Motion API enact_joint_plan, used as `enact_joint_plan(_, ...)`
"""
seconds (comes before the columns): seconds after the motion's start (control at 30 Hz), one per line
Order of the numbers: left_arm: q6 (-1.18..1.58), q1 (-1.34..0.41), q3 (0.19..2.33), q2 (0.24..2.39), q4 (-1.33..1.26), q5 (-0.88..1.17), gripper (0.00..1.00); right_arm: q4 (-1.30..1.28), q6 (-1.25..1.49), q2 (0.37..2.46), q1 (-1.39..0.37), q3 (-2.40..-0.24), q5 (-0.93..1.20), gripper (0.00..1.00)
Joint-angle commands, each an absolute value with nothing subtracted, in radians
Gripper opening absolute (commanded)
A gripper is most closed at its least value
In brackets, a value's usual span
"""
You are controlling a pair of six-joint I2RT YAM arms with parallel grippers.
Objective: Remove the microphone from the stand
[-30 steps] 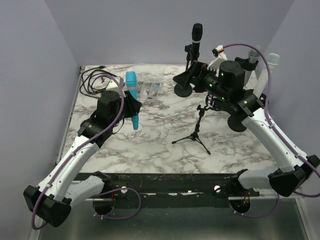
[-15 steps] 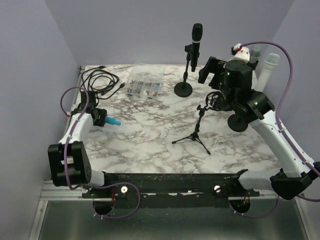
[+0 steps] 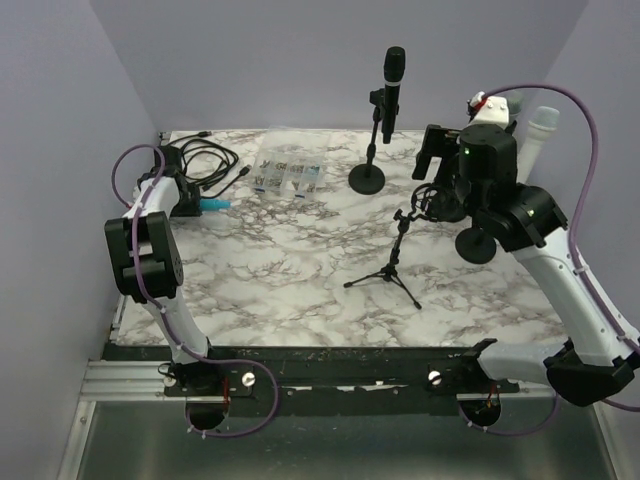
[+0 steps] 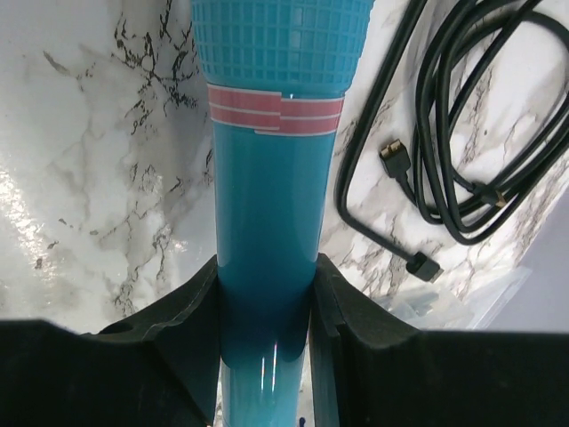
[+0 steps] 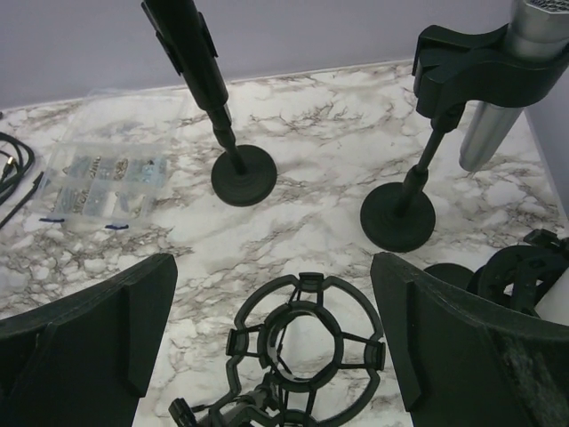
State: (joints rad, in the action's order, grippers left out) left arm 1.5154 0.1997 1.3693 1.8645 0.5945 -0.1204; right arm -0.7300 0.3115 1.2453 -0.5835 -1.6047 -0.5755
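My left gripper (image 3: 192, 206) is shut on a blue microphone (image 3: 216, 204) and holds it low at the far left of the marble table, beside a coiled black cable (image 3: 200, 160). In the left wrist view both black fingers (image 4: 191, 311) clamp the blue handle (image 4: 276, 178), with its mesh head and pink band pointing away. My right gripper (image 3: 432, 186) is open and empty above the empty shock mount (image 5: 307, 347) of a small tripod stand (image 3: 390, 270). A black microphone (image 3: 392, 80) stands upright in a round-base stand (image 3: 367, 178).
A clear parts box (image 3: 287, 176) lies at the back centre. Silver microphones (image 3: 540, 130) on round-base stands (image 5: 397, 216) are at the back right. The cable's plugs (image 4: 396, 160) lie close to the blue microphone's handle. The table edge and wall run along the left.
My left arm has folded back to the far left and lowered the blue microphone beside the cable. My right arm has drawn slightly right, staying open over the tripod's shock mount.
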Motion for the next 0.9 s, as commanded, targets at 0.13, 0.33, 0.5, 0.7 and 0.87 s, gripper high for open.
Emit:
enact_joint_plan(0.13, 1.511, 0.211, 1.460, 1.919, 0.729, -0.210, 0.30, -0.727, 0.236, 1.144, -0.587, -1.630, -0.542, 1.00)
enact_joint_plan(0.33, 1.509, 0.211, 1.496, 1.938, 0.798, -0.213, 0.39, -0.702, 0.257, 1.125, -0.587, -1.608, -0.529, 1.00)
enact_joint_plan(0.5, 1.507, 0.212, 1.513, 1.948, 0.815, -0.208, 0.57, -0.750, 0.275, 1.155, -0.587, -1.640, -0.548, 1.00)
enact_joint_plan(0.7, 1.490, 0.216, 1.507, 1.944, 0.801, -0.192, 0.67, -0.754, 0.262, 1.139, -0.587, -1.624, -0.542, 1.00)
enact_joint_plan(0.87, 1.450, 0.217, 1.516, 1.905, 0.794, -0.162, 0.76, -0.750, 0.231, 1.123, -0.588, -1.590, -0.549, 1.00)
